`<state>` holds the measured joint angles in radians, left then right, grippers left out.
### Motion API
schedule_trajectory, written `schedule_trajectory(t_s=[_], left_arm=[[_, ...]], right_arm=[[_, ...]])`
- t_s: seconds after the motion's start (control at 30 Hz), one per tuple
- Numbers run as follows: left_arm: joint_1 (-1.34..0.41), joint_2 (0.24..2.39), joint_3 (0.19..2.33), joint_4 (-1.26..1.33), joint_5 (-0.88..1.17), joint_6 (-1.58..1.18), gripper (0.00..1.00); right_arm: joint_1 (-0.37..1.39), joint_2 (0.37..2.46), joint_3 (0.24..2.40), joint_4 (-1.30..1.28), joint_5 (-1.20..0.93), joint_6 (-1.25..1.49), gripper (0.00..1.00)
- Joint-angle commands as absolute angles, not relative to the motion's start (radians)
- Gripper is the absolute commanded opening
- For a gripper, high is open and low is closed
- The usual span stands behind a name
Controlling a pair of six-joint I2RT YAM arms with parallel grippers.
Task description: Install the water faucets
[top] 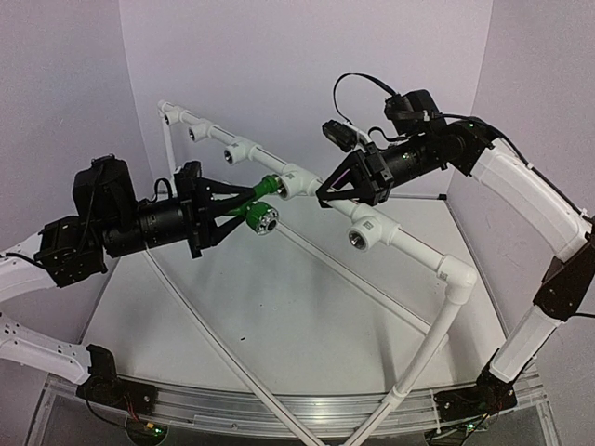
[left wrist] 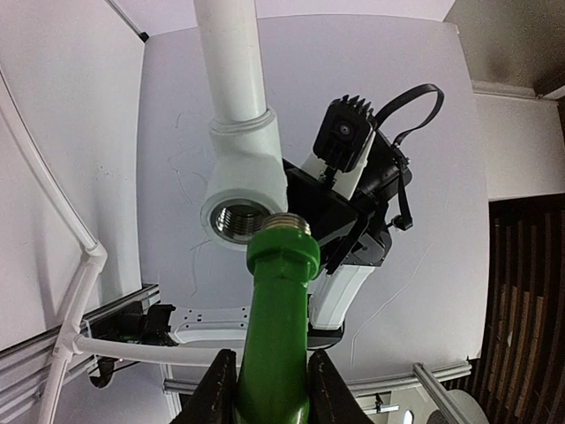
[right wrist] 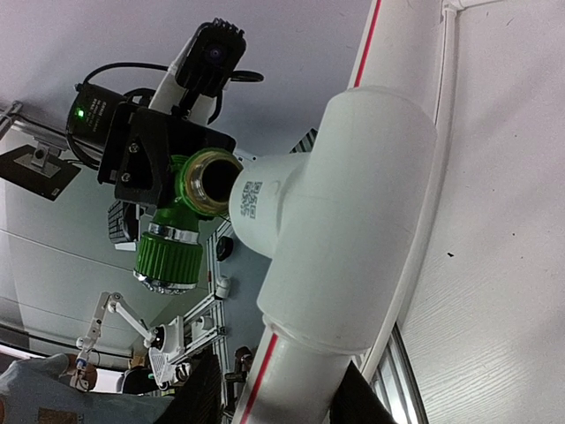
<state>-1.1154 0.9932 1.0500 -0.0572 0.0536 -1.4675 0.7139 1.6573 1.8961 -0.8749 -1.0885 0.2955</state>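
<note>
Green faucet (top: 253,212) | left pincer (top: 249,203) pinching it, arm level, at tee (top: 299,179) | right pincer (top: 322,194) clasping pipe (right wrist: 291,371)

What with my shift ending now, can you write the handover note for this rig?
Left gripper: shut on the tap, whose threaded end is at the tee's open port, not visibly screwed in.
Right gripper: fingers straddle the pipe beside that tee; grip unclear.
Done: tap is in hand and up at the port.
Left: align, thread it in, release.
</note>
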Motion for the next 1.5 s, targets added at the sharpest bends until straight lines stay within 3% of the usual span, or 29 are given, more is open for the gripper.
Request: schedule_trajectory(t_s=[0.0, 0.73, 1.13, 1.47], left_arm=[[-1.133, 0.971, 1.03, 0.026, 0.028, -1.523, 0.0], [-1.138, 1.012, 1.021, 0.057, 0.009, -1.529, 0.0], [-1.137, 1.014, 0.95, 0.21, -0.022, -1.585, 0.0], [-1.137, 0.977, 0.981, 0.123, -0.055, -1.542, 0.0]], right_arm=[[0.723, 1.64, 1.892, -0.87, -1.067, 0.144, 0.0], [0.735, 1.62, 1.878, -0.869, -1.09, 0.119, 0.0], [0.755, 1.606, 1.86, -0.87, -1.098, 0.086, 0.0], [0.761, 1.611, 1.858, -0.871, -1.11, 0.074, 0.0]])
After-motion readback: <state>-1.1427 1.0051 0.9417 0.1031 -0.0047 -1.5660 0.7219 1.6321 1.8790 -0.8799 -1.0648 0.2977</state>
